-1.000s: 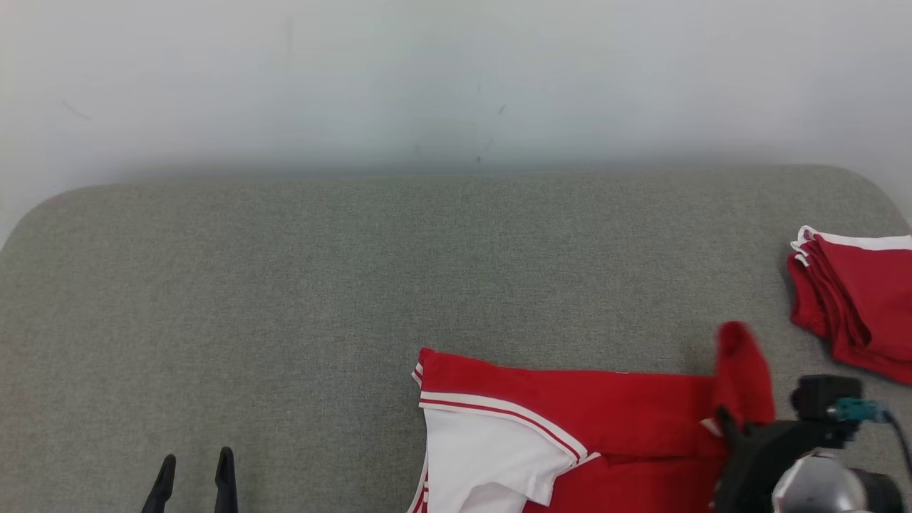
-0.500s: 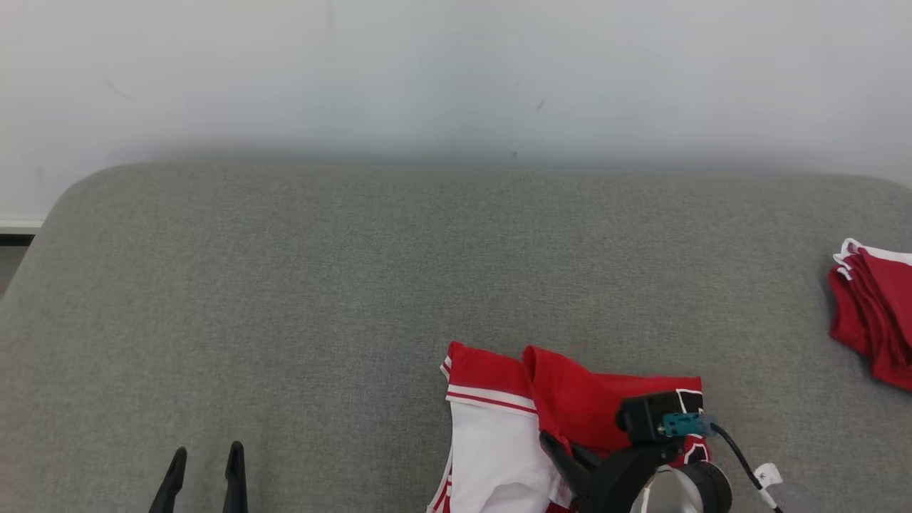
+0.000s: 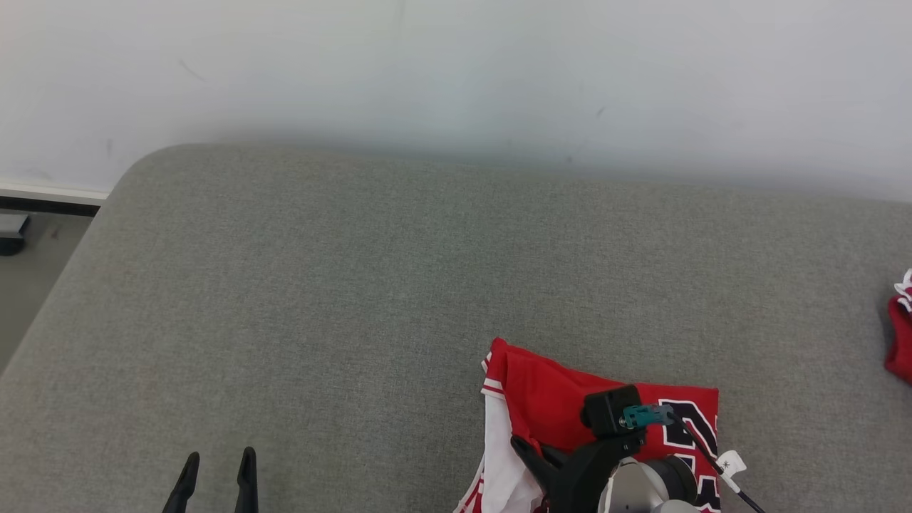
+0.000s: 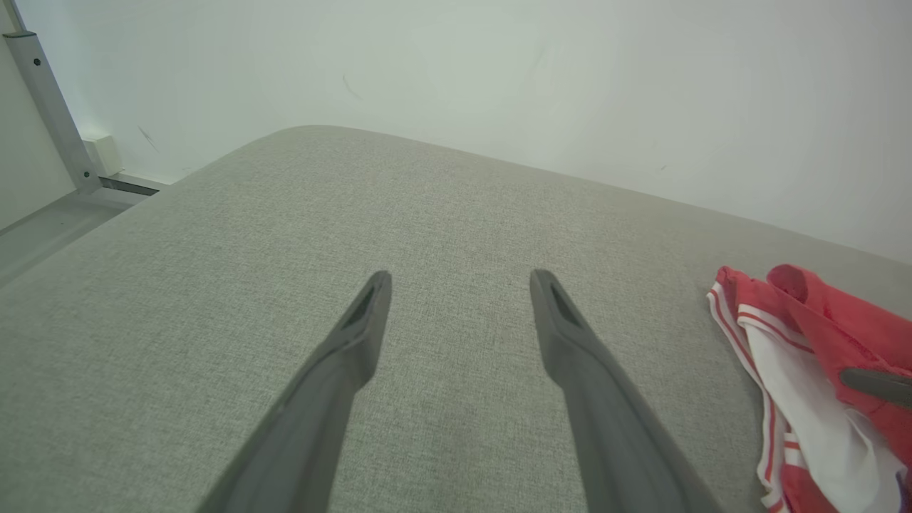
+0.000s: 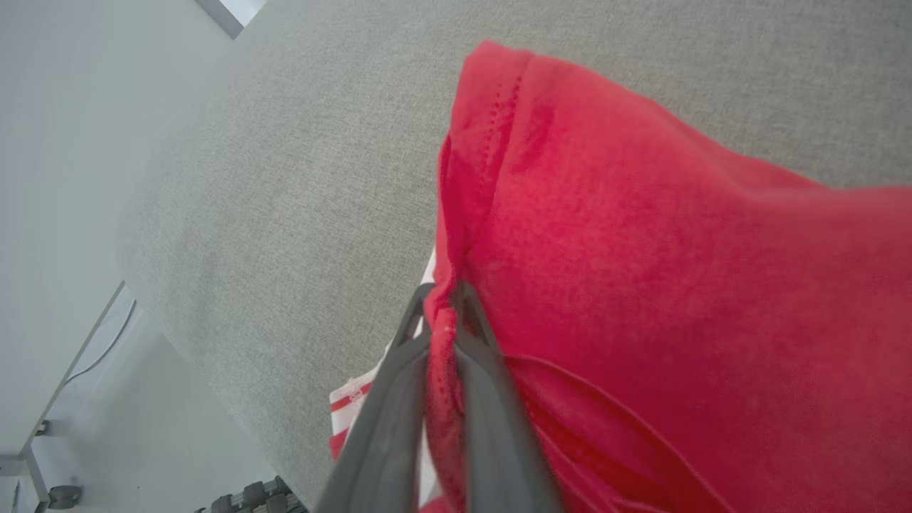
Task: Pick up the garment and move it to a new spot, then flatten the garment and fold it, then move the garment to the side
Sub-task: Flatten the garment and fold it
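The garment (image 3: 552, 388) is a red and white jersey with black lettering, lying at the near right of the grey table (image 3: 342, 285). Its red layer is folded across the white part. My right gripper (image 3: 526, 449) is shut on a red hem of the garment (image 5: 641, 235); in the right wrist view the fingertips (image 5: 443, 303) pinch the fabric edge. My left gripper (image 3: 217, 474) sits open at the near left, well apart from the garment (image 4: 791, 335). Its fingers (image 4: 370, 313) hover over bare table with nothing between them.
A second pile of red cloth (image 3: 899, 335) lies at the table's right edge. A white wall (image 3: 456, 71) backs the table. The table's left corner is rounded, with floor (image 3: 32, 285) beyond it. Grey table stretches left of and behind the garment.
The camera has turned left. My right gripper carried the red hem leftward over the garment, laying the red layer across most of the white part. The left gripper stayed open.
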